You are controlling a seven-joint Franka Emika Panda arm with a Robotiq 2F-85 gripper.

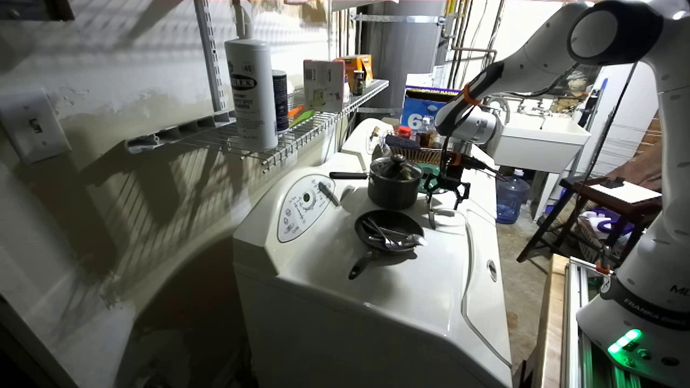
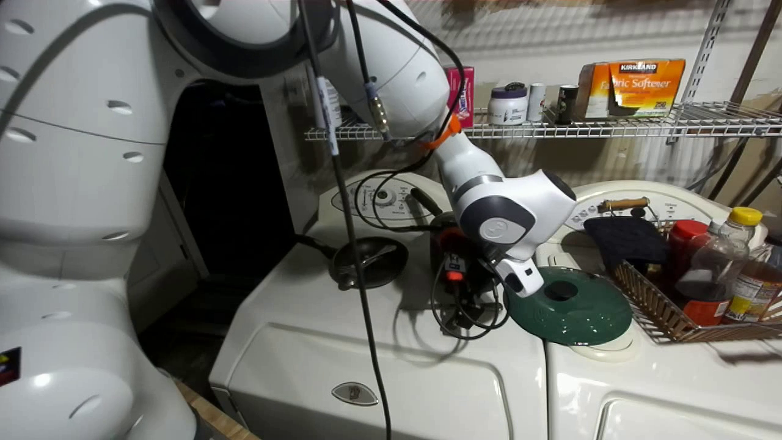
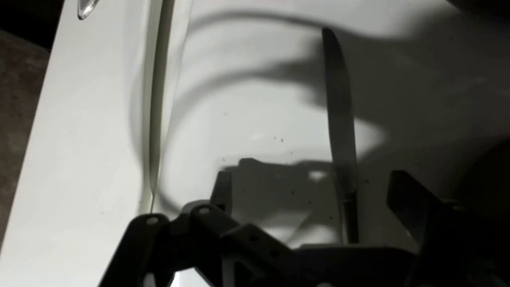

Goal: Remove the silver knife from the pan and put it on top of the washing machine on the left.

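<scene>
The silver knife (image 3: 340,111) lies flat on the white top of the washing machine (image 3: 99,119), outside the pan. In an exterior view it shows as a thin grey strip (image 1: 432,218); in the other it cannot be made out. My gripper (image 3: 311,183) is open above it. The knife runs between the fingers, apart from both and nearer the right one in the wrist view. Its handle end is hidden by the gripper. The gripper also shows in both exterior views (image 1: 444,203) (image 2: 465,321). The pan (image 1: 388,216) (image 2: 389,267) holds several other pieces of cutlery.
A dark lidded pot (image 1: 393,191) stands close beside the gripper, behind the pan. A green lid (image 2: 574,315) and a wire basket (image 2: 647,305) with bottles sit on the neighbouring appliance (image 2: 580,391). A wire shelf (image 2: 721,125) with boxes runs along the wall.
</scene>
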